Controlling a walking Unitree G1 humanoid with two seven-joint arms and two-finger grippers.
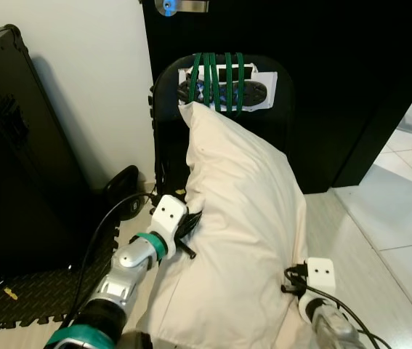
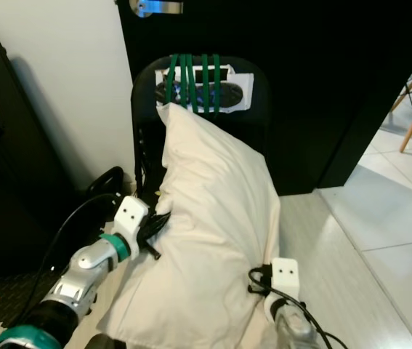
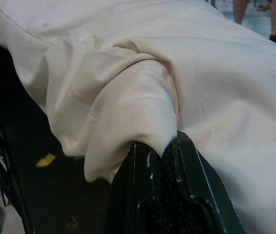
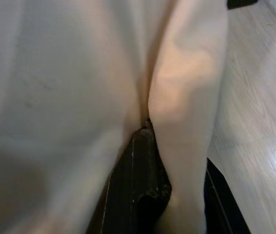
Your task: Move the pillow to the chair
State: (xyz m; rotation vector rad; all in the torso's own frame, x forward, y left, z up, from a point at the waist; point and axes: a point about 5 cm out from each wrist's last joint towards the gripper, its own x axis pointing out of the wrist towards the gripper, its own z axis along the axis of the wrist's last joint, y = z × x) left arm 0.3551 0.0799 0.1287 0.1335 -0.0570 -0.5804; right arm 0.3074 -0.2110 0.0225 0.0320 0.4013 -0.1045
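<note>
In front of the chair [image 1: 168,87], both hands [image 1: 184,231] [image 1: 291,280] pinch opposite pillow [image 1: 238,218] edges, open floor [image 1: 380,225] rightward.

A black chair [image 1: 168,94] stands on the floor [image 1: 380,240] of pale tiles, its back against a dark door [image 1: 322,87]. The cream pillow [image 1: 238,240] is held up by both hands in front of the chair back, its top corner just under the green straps [image 1: 219,80] wound around that back. To the robot's left, a black ridged mat [image 1: 24,294] lies on the floor beside a black case [image 1: 9,145], with a small yellow scrap [image 1: 9,293] on it.
</note>
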